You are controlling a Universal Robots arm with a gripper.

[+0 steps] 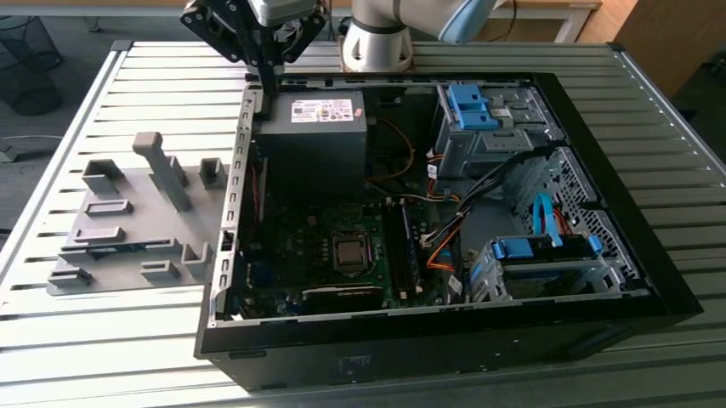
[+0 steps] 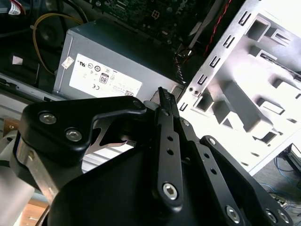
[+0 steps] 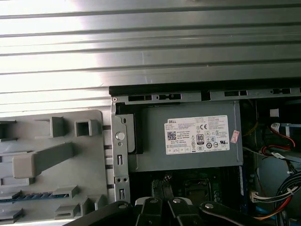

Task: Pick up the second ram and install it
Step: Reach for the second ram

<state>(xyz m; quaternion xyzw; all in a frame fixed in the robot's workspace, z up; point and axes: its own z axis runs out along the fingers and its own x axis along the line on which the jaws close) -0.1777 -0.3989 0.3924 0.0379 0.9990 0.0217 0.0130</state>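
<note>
The second ram is a thin strip lying in a slot of the gray holder plate, on the exterior view's left of the open computer case. In the first wrist view the ram shows as a bluish-green strip low on the plate. My gripper hangs above the case's back left corner, beside the power supply, well away from the ram. Its black fingers stand together with nothing between them. The memory slots sit on the motherboard beside the processor socket.
Upright gray blocks rise from the holder plate. Orange and black cables and blue-tabbed drive cages crowd the case's right side. The case's metal wall stands between plate and motherboard. The slatted metal table extends around everything.
</note>
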